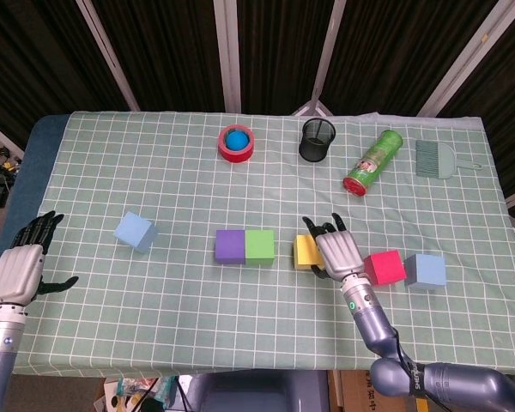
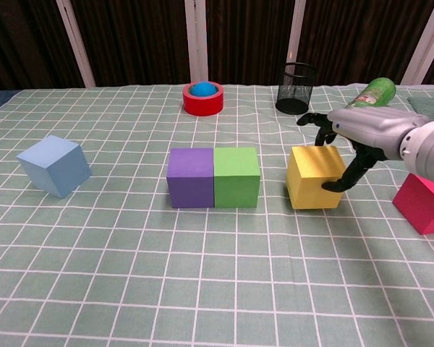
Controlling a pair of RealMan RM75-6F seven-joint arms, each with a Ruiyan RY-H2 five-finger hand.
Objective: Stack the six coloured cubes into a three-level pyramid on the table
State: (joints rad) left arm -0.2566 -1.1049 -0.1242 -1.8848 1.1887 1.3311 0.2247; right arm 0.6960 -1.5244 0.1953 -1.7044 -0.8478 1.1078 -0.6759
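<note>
Right hand point(image 2: 362, 137) grips the yellow cube point(image 2: 315, 177), fingers over its top and right face, cube flat on the tabletop point(image 2: 202, 275) but skewed to the grid, just right of the purple cube point(image 2: 190, 177)/green cube point(image 2: 236, 176) pair; left hand point(image 1: 21, 268) empty, fingers spread

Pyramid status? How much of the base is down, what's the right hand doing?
Done: purple cube and green cube sit touching in a row. In hand: the right hand grips the yellow cube on the table, a gap away from green. Left: close that gap, then stack the red cube and both light blue cubes. Nothing is stacked. The left hand holds nothing.
</note>
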